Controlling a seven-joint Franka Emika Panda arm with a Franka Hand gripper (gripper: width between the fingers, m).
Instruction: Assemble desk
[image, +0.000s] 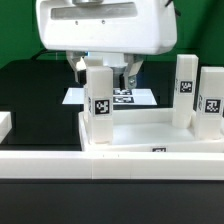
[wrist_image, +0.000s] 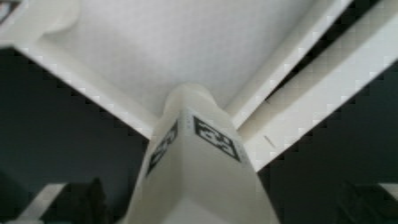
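While I hang above the table (image: 30, 90), my jaws (image: 103, 72) stand on either side of the top of one white leg (image: 100, 105), and they are wide apart, not holding anything. In the exterior view this leg stands upright at a corner of the desk top (image: 150, 133), on the exterior view's left side of it, and it shows a black-and-white tag on its face. My fingers (image: 84, 66) are grey and come down from the big white body of my hand; I cannot tell surely whether they touch the leg or are only very near.

The desk top is a large white tray-like part which lies flat on the dark table. Its low wall runs along the front, and a small tag is on this wall. On the exterior view's right, two more legs (image: 186, 92) stand upright close together by the other corner of the top, each with a tag. I cannot tell whether they sit in sockets or only stand beside the top.

Behind the desk top, a flat white marker board (image: 125, 97) with printed tags lies on the table. At the exterior view's left edge a low white block (image: 6, 124) lies on the table, apart from the top.

In the wrist view I look down along the same leg (wrist_image: 192, 160) with tags on two of its sides, and the pale inside of the desk top (wrist_image: 178, 50) is under it.
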